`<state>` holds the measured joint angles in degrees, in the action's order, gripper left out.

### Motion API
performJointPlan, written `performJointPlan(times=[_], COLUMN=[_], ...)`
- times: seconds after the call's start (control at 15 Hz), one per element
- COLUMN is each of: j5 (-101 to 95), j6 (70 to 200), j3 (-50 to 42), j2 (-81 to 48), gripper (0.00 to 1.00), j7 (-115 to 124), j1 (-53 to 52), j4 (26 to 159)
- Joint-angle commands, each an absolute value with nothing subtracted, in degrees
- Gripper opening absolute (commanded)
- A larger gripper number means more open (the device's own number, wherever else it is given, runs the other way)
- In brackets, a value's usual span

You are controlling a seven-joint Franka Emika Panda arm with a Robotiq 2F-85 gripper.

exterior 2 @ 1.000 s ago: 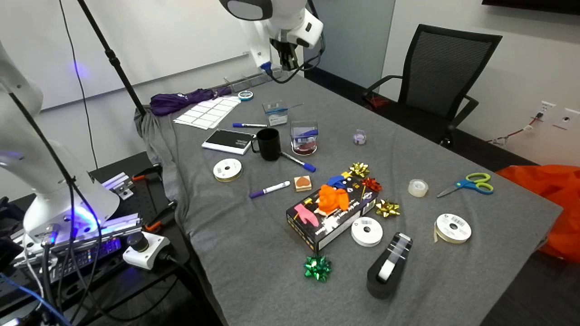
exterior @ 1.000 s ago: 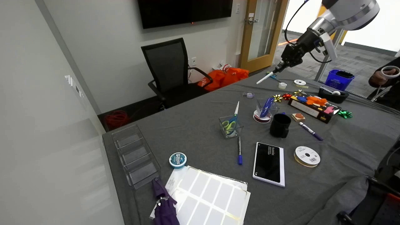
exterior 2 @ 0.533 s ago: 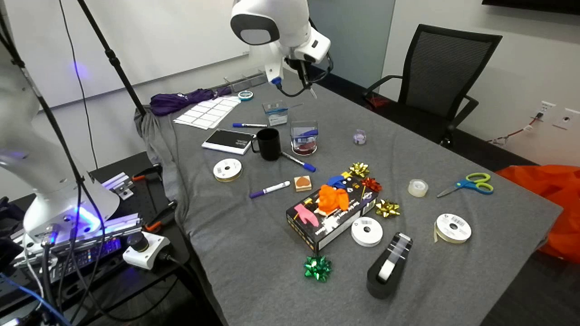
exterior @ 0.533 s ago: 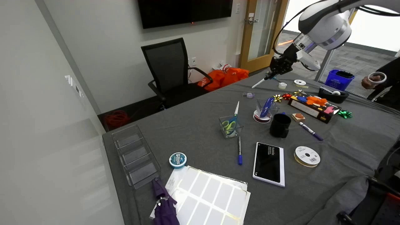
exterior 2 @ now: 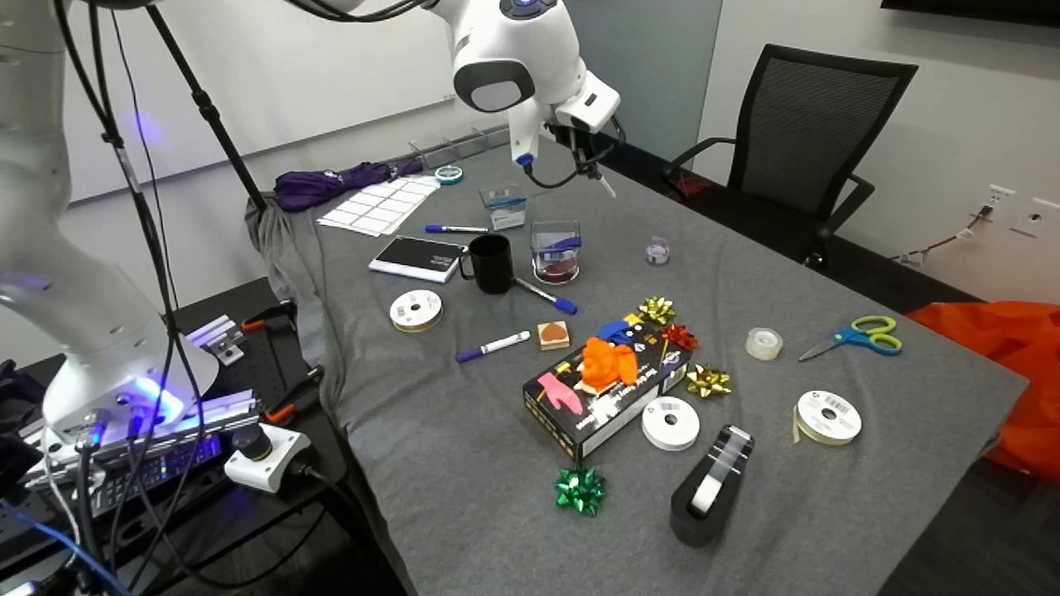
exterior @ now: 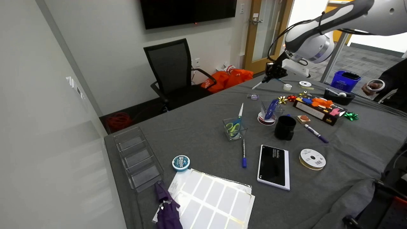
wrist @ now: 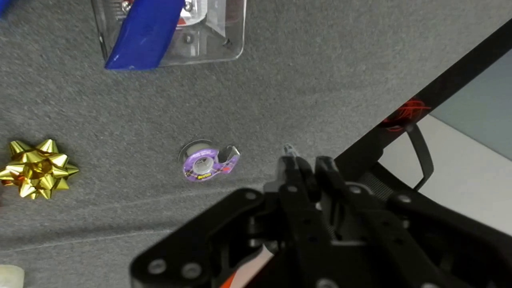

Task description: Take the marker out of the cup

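Pale walls (exterior: 95, 57), office-type room. Below: long, dark grey, cloth-covered table (exterior 2: 836, 513). Black mesh-backed armchair (exterior 2: 816, 136) stands past the table edge, beyond the black two-fingered tool (exterior: 265, 80).

Tool state: hangs above the table, fingers drawn together, gripping the last entry below. Step in hand, as judged: take-out looks achieved, set-down outstanding. Next move calls for lowering toward the table, then a gentle release.

Black printed cardboard box (exterior 2: 609, 406): well apart from the tool, unlikely to interfere.

Squat, opaque black cup with handle (exterior 2: 491, 263): upright, well apart from the tool; no marker stands above its rim, interior too dark to read.

Square, clear, plastic-looking container (wrist: 224, 52), blue object (wrist: 148, 34) leaning over its edge: between tool and cup; would obstruct a low sweep back.

Purple-and-clear tape dispenser (wrist: 210, 166): near the tool, probably the first obstacle to a descent, easily nudged.

Slim white marker (exterior: 257, 85): held at the tool's fingertips, tilted, free end slanting downward; presumed the task's marker. Fingers still well above the table.
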<state>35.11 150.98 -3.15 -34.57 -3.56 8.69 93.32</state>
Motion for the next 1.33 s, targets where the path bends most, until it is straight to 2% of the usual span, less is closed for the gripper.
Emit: performJointPlan(times=[0.0, 0.07, 0.13, 0.27, 0.73, 0.87, 1.27], j5=[30.4, 29.0, 27.7, 25.6, 22.9, 23.0, 16.9], j6=[154.8, 155.5, 156.0, 156.3, 153.1, 150.4, 130.9], j3=[-2.8, -2.9, -2.9, -2.9, -1.9, -1.2, -4.1], j2=[-39.4, -40.2, -40.9, -41.8, -39.8, -37.9, -31.4], gripper=[0.04, 0.04, 0.41, 0.47, 0.95, 1.0, 1.0], j7=[2.6, 4.3, 5.9, 8.5, 10.3, 8.7, 7.7], j1=[8.7, 8.7, 8.8, 8.8, 10.1, 11.0, 11.4], j4=[88.8, 88.2, 87.7, 86.8, 87.7, 88.7, 89.8])
